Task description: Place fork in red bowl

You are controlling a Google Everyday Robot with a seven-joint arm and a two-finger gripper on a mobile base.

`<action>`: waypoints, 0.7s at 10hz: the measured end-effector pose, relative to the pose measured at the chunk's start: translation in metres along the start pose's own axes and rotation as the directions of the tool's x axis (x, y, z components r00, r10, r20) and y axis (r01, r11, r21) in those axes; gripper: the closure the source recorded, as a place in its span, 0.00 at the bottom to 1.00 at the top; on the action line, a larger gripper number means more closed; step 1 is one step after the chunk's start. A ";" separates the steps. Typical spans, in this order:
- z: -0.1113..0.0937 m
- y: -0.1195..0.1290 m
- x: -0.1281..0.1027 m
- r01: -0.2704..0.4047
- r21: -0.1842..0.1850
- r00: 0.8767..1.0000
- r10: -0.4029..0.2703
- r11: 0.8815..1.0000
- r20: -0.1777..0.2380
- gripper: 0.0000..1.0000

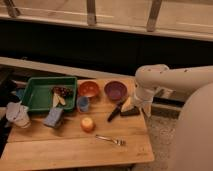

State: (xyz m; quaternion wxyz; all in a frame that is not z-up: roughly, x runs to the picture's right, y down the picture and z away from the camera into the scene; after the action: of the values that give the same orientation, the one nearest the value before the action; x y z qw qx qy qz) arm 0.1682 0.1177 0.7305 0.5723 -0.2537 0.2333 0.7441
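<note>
The small silver fork lies flat on the wooden table near its front right. The orange-red bowl stands upright at the back middle, between a green tray and a purple bowl. My white arm comes in from the right and bends down at the table's right edge. My gripper hovers high over the table at the right, beside the purple bowl and well behind the fork.
A green tray with some food at the back left. A small blue cup, an orange fruit, a blue sponge, a black-handled utensil and a crumpled white cloth lie around.
</note>
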 end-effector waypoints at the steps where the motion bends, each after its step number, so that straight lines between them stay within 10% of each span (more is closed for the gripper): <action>1: 0.000 0.000 0.000 0.000 0.000 1.000 0.000 1.000 0.000 0.21; 7: -0.001 0.001 0.002 0.011 0.008 1.000 -0.011 1.000 0.004 0.21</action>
State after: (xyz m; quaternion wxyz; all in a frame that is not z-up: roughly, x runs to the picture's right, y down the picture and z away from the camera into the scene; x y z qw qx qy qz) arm 0.1670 0.1188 0.7285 0.5778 -0.2512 0.2339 0.7405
